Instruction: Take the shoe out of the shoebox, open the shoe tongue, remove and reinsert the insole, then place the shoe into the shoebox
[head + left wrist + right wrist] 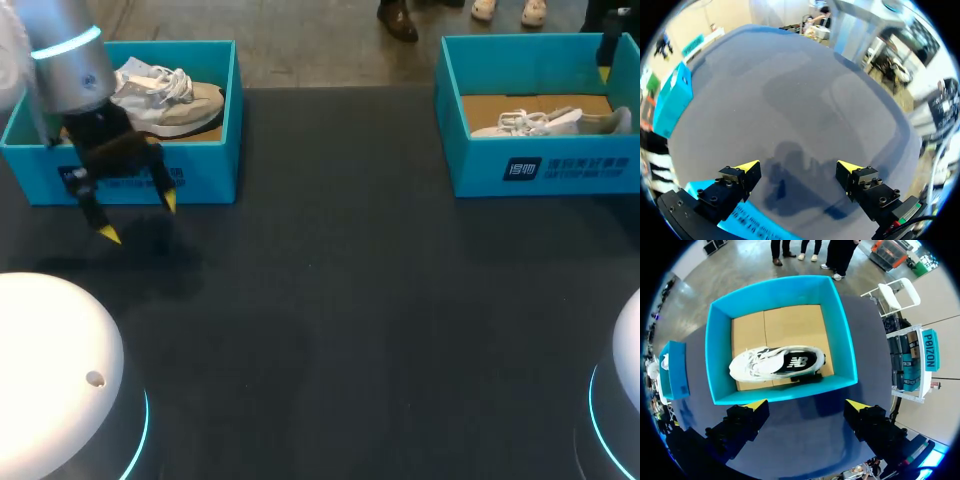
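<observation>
Two blue shoeboxes stand at the table's far side. The left shoebox (pixel 212 160) holds a white and beige shoe (pixel 165 100). The right shoebox (pixel 480 165) holds a white shoe (pixel 545 122) standing upright. My left gripper (pixel 139 219) hangs open just in front of the left box, with nothing between its fingers (pixel 799 167); that box's printed wall (pixel 747 222) lies under it. My right gripper (pixel 807 404) is open above the near wall of the right shoebox (pixel 846 350), looking down on the white shoe (pixel 777 362). In the head view only a part of my right arm (pixel 612 35) shows.
The dark tabletop (pixel 350 300) stretches between and in front of the boxes. My arms' white bases sit at the near left (pixel 50 380) and near right (pixel 630 350) corners. The left box (pixel 674 372) shows beside the right one in the right wrist view.
</observation>
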Available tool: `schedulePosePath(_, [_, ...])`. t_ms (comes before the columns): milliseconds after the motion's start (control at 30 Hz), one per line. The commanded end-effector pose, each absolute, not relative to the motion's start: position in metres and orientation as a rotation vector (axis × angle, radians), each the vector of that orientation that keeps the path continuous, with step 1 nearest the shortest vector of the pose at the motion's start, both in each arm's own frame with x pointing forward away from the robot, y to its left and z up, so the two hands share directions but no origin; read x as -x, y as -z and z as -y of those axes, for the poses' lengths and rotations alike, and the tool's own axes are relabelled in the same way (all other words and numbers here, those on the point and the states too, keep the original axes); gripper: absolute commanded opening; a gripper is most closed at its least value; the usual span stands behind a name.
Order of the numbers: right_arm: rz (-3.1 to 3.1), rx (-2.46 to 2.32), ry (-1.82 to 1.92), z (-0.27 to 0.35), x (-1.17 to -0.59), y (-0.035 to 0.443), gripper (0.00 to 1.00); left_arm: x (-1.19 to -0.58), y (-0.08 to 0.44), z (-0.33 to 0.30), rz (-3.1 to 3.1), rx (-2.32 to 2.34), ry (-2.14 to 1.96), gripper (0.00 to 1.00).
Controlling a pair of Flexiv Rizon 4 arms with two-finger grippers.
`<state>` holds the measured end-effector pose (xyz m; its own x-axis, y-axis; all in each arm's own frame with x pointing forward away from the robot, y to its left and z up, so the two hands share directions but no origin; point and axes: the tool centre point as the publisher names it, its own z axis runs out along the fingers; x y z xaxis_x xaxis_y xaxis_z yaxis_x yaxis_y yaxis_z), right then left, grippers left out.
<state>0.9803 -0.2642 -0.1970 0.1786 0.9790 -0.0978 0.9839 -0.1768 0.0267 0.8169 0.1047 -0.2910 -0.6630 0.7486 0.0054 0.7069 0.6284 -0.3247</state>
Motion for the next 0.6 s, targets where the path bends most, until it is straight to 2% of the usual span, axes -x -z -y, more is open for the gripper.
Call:
schedulePosePath(33, [-1.957, -2.346, 0.087, 0.264, -0.979, 0.197, 1.00, -0.832, 0.267, -0.139, 2.641, 1.473, -0.476, 1.00])
schedulePosePath(233, [-1.957, -2.346, 0.087, 0.264, -0.979, 0.197, 1.00, -0.871, 0.251, -0.173, 2.508, 1.813, -0.366, 1.00])
schedulePosePath(533, [-1.957, -2.346, 0.087, 0.264, -0.979, 0.197, 1.00, -0.941, 0.232, -0.214, 2.485, 1.944, -0.190, 1.00])
schedulePosePath(600, [-1.957, -2.346, 0.087, 0.264, -0.979, 0.197, 1.00, -0.941, 0.232, -0.214, 2.485, 1.944, -0.190, 1.00])
